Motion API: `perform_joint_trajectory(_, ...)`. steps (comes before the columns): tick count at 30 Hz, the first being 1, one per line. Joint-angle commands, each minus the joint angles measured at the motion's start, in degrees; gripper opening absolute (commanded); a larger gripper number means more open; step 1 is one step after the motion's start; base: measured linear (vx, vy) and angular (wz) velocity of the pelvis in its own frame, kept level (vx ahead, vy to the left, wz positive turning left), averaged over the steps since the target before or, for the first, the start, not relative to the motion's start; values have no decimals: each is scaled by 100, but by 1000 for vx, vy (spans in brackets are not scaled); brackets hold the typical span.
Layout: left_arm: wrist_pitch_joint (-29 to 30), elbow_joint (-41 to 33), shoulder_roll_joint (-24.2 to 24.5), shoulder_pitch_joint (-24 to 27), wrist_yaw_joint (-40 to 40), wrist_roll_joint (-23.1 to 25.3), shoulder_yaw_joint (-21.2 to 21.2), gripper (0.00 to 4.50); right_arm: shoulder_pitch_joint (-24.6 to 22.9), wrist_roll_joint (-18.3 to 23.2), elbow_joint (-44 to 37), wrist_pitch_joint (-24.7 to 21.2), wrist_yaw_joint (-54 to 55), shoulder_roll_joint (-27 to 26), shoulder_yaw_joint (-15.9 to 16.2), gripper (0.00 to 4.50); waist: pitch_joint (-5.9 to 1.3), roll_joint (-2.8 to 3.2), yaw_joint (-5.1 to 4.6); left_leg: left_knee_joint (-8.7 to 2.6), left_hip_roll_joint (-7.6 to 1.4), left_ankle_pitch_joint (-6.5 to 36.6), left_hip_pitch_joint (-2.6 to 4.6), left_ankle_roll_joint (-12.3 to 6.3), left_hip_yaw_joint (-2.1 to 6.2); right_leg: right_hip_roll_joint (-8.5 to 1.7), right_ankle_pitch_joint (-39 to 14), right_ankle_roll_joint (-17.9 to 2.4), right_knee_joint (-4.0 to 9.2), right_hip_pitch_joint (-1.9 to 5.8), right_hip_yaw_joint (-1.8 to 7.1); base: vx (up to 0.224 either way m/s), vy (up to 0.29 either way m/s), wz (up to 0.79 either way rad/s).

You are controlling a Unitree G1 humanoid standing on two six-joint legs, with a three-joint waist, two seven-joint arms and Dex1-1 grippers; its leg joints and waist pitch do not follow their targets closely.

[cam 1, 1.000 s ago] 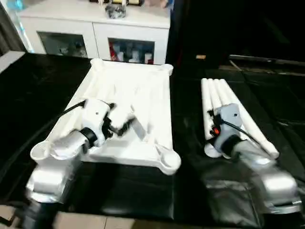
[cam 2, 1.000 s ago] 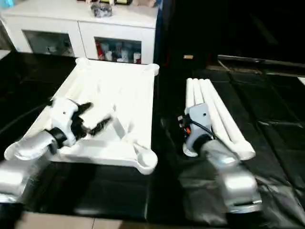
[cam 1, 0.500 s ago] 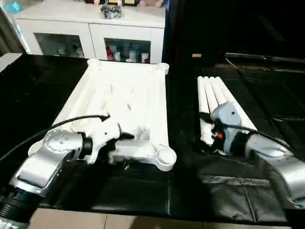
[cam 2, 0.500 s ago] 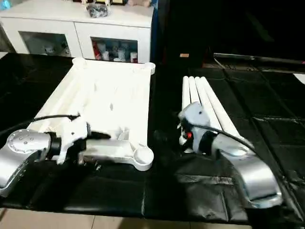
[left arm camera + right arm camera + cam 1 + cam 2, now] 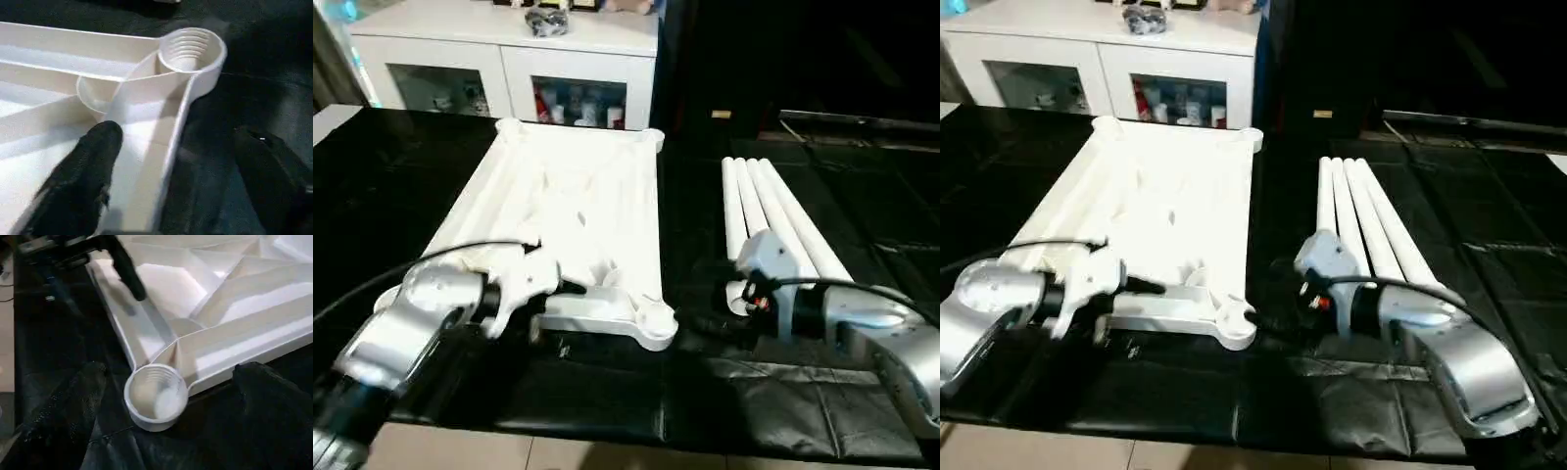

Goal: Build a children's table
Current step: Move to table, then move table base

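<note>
White table top [image 5: 578, 211] lies upside down on the black mat [image 5: 607, 392], ribbed underside up, left of centre — white glass-door cabinet [image 5: 509, 69] behind it. Four white legs [image 5: 773, 220] lie side by side on the mat to the right of the top, well apart from it.

Left gripper [image 5: 176, 181] sits at the near edge of the top, fingers spread: one black finger [image 5: 83, 181] inside the frame, the other outside over the mat, the frame's edge wall between them. Not seen pinching it.

Right gripper [image 5: 166, 396] reaches in low from the right, near the legs' near ends, aimed at the near right corner socket [image 5: 155, 394] — a round ribbed cup. Its fingers stand wide apart on either side of the socket, holding nothing. The left gripper's dark finger also shows in the right wrist view, over the frame.
</note>
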State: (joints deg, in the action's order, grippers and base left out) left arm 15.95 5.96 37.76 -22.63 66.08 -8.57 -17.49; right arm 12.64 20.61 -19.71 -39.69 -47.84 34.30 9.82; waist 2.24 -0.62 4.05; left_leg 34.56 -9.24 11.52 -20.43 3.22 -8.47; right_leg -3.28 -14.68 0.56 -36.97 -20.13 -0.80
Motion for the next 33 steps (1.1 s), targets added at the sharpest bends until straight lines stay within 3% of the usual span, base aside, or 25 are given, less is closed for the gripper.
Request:
perform_joint_trajectory(1,-54,325,-131,-218,-52,101,-94,382,-14,-125,57,35,137,-12,1,450,-259,43,24,-437,-315,856,43,45,67,-422,3,-1352,441,143,219,0,0,0)
perform_joint_trajectory(3,-41,524,-230,-337,-28,142,-132,356,-35,-96,98,-34,152,-34,-25,450,-262,76,44,-432,-307,886,62,80,64,-423,-68,-1347,449,131,222,0,0,0)
perform_joint_trajectory(6,76,604,-262,-402,138,137,-228,340,-102,-62,19,-51,82,1,31,450,-266,62,59,-442,-321,887,55,93,71,-426,22,-1348,441,147,224,0,0,0)
perform_joint_trajectory(9,241,670,-256,-458,331,172,-361,319,-151,-183,-28,32,80,71,166,450,-264,94,67,-441,-320,870,56,88,74,-426,112,-1359,434,147,222,0,0,0)
perform_joint_trajectory(10,160,772,-293,-494,337,203,-379,315,-154,-263,15,105,99,109,201,450,-258,77,65,-442,-322,894,51,92,70,-431,61,-1368,446,149,225,0,0,0)
perform_joint_trajectory(17,-163,1239,-406,-683,343,333,-372,259,-245,-66,-138,-11,-312,390,300,450,-245,112,102,-443,-333,922,50,45,75,-441,26,-1379,460,160,237,0,0,0)
perform_joint_trajectory(33,-18,1406,-358,-685,509,475,-417,148,-174,-212,126,248,-385,404,367,450,-225,116,97,-465,-355,992,50,57,79,-462,-108,-1461,470,142,239,0,0,0)
